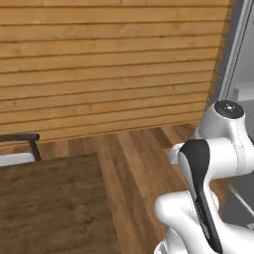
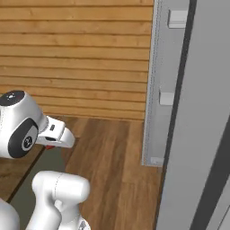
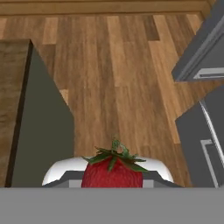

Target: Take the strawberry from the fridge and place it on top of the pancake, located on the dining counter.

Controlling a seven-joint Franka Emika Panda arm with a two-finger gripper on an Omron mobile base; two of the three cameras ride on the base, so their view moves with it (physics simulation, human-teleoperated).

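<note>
From the hand camera I see the small red strawberry (image 3: pixel 113 173) with its green leafy cap sitting right between my claw's (image 3: pixel 113 180) tips, low in the view; the jaws are drawn in narrow and holding the berry. Below the claw lies the wood-plank floor (image 3: pixel 109 74). Off to one side of it runs the dark brown wooden dining counter (image 3: pixel 11 100) with its grey-green side panel, near the claw but not touching. On the opposite side I see the light grey fridge (image 3: pixel 205 52), with its open door edge and a drawer front below.

In the right base view, the white hand (image 2: pixel 56 133) reaches out over the floor with a speck of red showing under it, and the tall grey fridge door (image 2: pixel 197 112) stands well apart from it. The left base view shows my white arm (image 1: pixel 208 188) with the horizontal wood-slat wall (image 1: pixel 109 64) behind it.
</note>
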